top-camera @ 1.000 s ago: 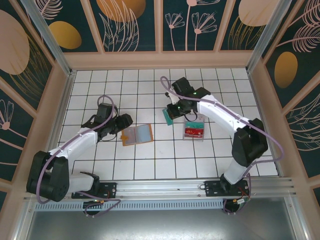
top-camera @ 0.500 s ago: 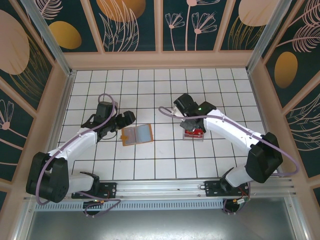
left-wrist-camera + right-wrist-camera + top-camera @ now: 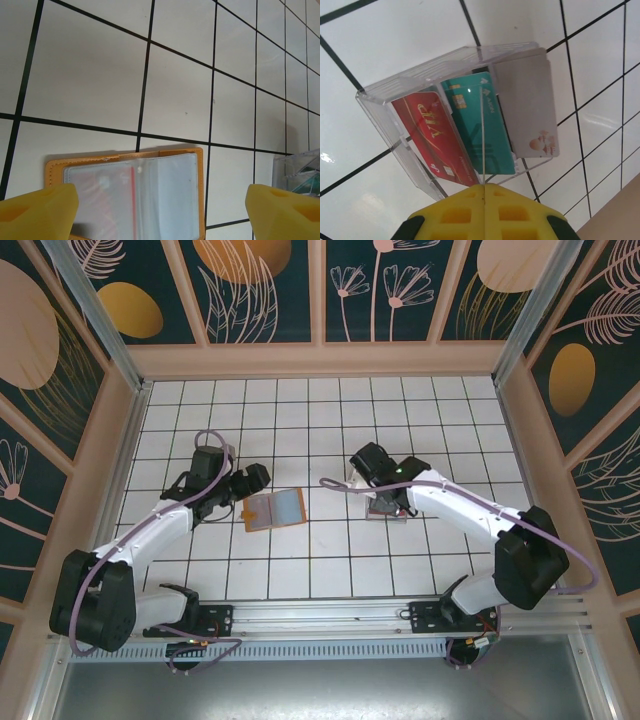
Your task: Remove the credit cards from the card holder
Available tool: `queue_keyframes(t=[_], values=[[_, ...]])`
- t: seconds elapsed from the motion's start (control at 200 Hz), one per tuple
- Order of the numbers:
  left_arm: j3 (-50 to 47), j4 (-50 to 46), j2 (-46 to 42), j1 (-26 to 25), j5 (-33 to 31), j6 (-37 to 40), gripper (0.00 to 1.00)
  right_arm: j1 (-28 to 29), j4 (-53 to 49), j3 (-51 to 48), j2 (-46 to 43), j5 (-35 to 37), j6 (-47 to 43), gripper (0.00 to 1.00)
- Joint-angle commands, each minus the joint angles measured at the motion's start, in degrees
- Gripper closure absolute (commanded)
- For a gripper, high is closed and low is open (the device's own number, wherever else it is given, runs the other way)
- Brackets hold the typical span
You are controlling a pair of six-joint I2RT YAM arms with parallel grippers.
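The tan-orange card holder (image 3: pixel 275 509) lies open on the white tiles, its grey-blue inside with clear pockets facing up. In the left wrist view a reddish credit card (image 3: pixel 107 197) shows through the left pocket of the card holder (image 3: pixel 200 165). My left gripper (image 3: pixel 250 480) hangs open just left of it, its yellow fingertips (image 3: pixel 40 212) wide apart on either side. My right gripper (image 3: pixel 483 187) is shut on a credit card (image 3: pixel 481 115) seen edge-on, directly over the clear box (image 3: pixel 375 107).
The clear box (image 3: pixel 388 502) stands right of the card holder and holds a red VIP card (image 3: pixel 432 137), a teal card (image 3: pixel 470 125) and a grey card (image 3: pixel 530 105). A corner of the box (image 3: pixel 300 167) shows in the left wrist view. Wooden walls ring the tiled floor.
My right gripper carried its card rightward and forward, from left of the clear box to over it. My left gripper opened wider beside the card holder.
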Motion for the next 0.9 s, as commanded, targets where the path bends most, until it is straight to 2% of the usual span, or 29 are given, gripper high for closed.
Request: queue_keyframes(t=[0.0,0.175,0.22,0.31,0.345,0.365,0.475,0.671,0.781,0.896], values=[[-0.7,0.9,-0.8,0.0,0.3,0.4,0.13,0.5,0.8,-1.2,-0.7,0.9,-1.5,1.0],[-1.3,0.9,-1.7,0.0,0.3,0.3,0.13,0.6,5.0,-2.7,0.7,4.6,-2.1,1.0],[-1.6,0.8,-2.1,0.0,0.3,0.2,0.13,0.5,6.4,-2.8,1.0,6.0,-2.3,0.95],[-2.2,0.9,-2.8,0.0,0.1,-0.1,0.13,-0.1,8.2,-2.8,1.8,8.4,-2.7,0.94],[-2.5,0.9,-3.0,0.0,0.1,-0.1,0.13,-0.4,9.4,-3.1,2.0,9.8,-2.8,0.79],[-2.5,0.9,-3.1,0.0,0.1,-0.2,0.13,-0.5,10.3,-3.3,2.1,10.7,-2.9,0.73],[-3.1,0.8,-3.4,0.0,0.2,-0.4,0.13,-1.2,11.7,-2.1,2.7,11.4,-1.6,0.72],[-3.5,0.2,-4.0,0.1,-0.2,-0.5,0.13,-1.5,10.6,3.8,2.4,5.7,6.3,0.7],[-4.0,0.0,-4.0,0.0,-0.6,-0.8,0.17,-1.3,9.9,8.5,2.6,-1.1,15.0,0.69],[-4.3,-0.5,-3.8,0.0,-1.6,-1.5,0.28,-0.7,12.0,11.4,2.7,-10.6,26.0,0.71]])
